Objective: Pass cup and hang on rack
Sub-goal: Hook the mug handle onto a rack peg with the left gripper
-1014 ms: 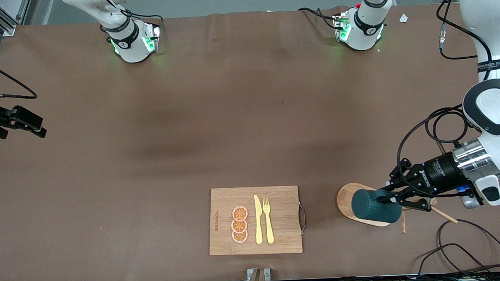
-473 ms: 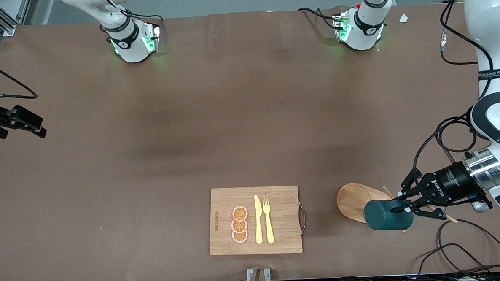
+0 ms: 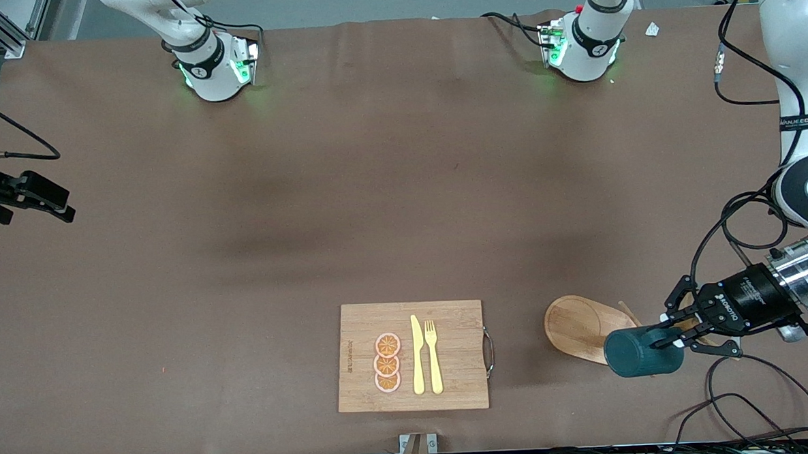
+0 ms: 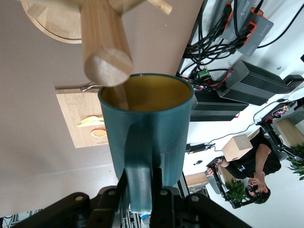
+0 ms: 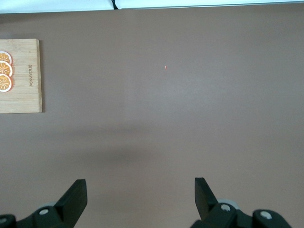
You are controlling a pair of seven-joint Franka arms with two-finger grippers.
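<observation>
Left gripper (image 3: 675,336) clamped on the handle of the cup (image 3: 643,353), held sideways over the rack (image 3: 582,327), base at ten o'clock from cup, post top touching its rim; right gripper (image 5: 140,194) spread wide, empty, waiting near the right arm's table end

White arms (image 3: 795,39), black tool (image 3: 675,334), black cables

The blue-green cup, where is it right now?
In the front view the cup is up in the air, held by its handle in the left gripper, over the edge of the rack at the left arm's end of the table.
</observation>
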